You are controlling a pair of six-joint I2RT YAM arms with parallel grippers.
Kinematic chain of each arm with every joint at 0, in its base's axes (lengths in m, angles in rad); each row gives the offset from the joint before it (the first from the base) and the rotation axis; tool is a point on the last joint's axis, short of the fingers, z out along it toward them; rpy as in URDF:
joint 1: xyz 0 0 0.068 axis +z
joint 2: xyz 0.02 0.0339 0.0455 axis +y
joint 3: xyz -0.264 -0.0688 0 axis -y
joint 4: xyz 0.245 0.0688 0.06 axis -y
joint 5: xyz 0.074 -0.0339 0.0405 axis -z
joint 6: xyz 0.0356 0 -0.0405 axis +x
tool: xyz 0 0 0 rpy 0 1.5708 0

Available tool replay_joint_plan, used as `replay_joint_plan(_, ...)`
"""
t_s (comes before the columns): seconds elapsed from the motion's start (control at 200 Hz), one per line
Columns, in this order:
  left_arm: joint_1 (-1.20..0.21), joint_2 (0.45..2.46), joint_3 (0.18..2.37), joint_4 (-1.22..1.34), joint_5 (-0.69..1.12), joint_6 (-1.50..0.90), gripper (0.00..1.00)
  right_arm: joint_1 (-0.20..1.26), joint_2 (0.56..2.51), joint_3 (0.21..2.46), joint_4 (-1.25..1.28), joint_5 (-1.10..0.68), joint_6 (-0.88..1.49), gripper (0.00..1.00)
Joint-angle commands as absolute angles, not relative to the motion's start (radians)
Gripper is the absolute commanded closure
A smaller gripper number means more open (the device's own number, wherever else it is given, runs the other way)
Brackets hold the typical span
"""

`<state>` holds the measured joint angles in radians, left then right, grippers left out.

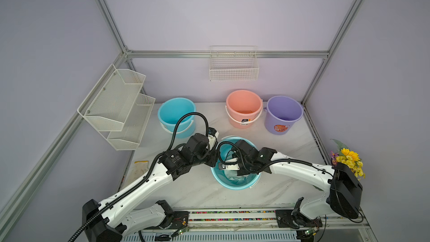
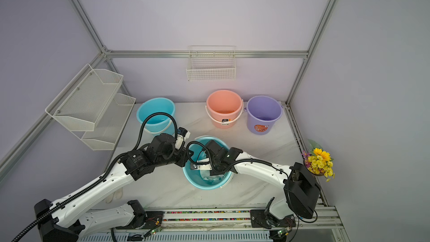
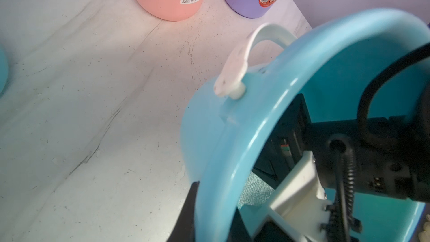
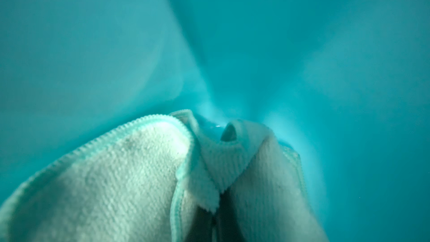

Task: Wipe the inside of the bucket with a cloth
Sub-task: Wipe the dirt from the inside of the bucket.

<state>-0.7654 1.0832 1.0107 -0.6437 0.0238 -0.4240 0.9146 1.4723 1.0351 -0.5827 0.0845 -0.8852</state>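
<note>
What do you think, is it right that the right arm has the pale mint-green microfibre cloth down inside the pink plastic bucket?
Wrong bucket. The right arm has the pale mint-green microfibre cloth down inside the near light-blue plastic bucket, as both top views show; the pink plastic bucket stands at the back.

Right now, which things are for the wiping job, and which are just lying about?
For the job: teal plastic bucket nearest the arms; pale mint-green microfibre cloth inside it.
Lying about: light-blue plastic bucket; pink plastic bucket; purple plastic bucket; white wire basket; white mesh shelf; yellow flowers; dirty white glove.
</note>
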Motion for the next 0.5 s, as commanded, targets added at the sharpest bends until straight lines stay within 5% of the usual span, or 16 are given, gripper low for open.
replay_joint_plan(0.0, -0.760, 1.072, 1.083, -0.627, -0.001, -0.434, 1.00, 0.914, 1.436, 1.002, -0.597, 0.337, -0.936, 1.00)
replay_joint_plan(0.23, -0.761, 1.081, 1.083, -0.621, 0.049, -0.436, 1.00, 0.913, 1.399, 0.867, -0.034, 0.495, -1.087, 1.00)
replay_joint_plan(0.495, -0.763, 1.068, 1.077, -0.594, 0.060, -0.440, 1.00, 0.913, 1.400, 0.832, 0.084, 0.106, -0.937, 1.00)
